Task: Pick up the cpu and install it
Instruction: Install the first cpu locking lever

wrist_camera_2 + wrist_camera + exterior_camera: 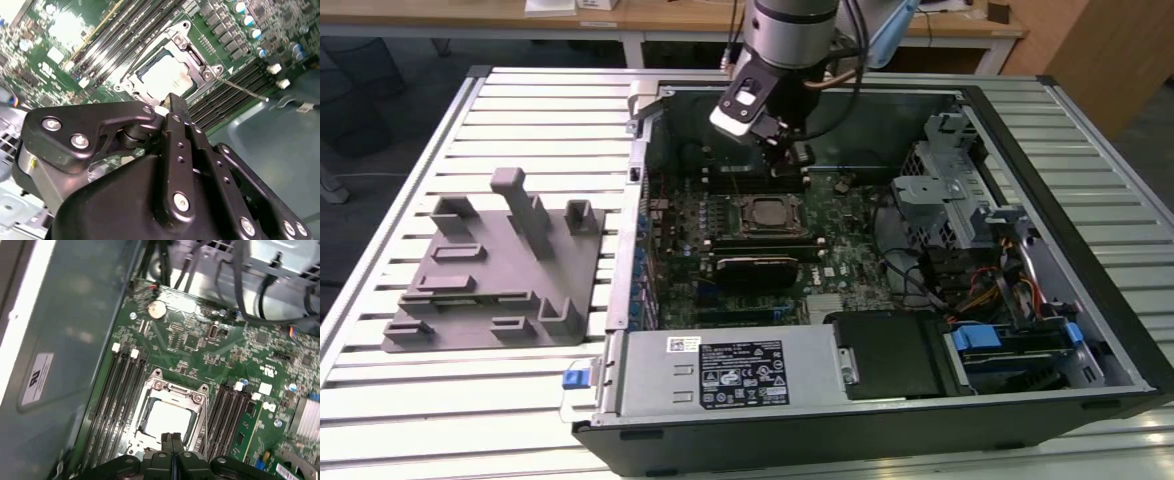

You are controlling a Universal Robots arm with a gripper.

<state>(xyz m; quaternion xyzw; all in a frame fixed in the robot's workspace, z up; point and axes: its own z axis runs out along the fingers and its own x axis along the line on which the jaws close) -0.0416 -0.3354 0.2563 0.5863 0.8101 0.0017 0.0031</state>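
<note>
Progress: I judged the pick-up and the placing done. The cpu (167, 419) lay flat in the motherboard's socket, its pale top showing through the opening of the socket frame (176, 388).
Left to do: I could not tell whether the lever (242, 88) beside the socket was latched.
Gripper: the gripper (172, 437) had its fingers pressed together, with nothing between them.
Cpu against gripper: in the exterior view the cpu sat near the middle of the frame, just below the fingertips and apart from them. In both wrist views the fingertips overlapped the socket's near edge.
</note>
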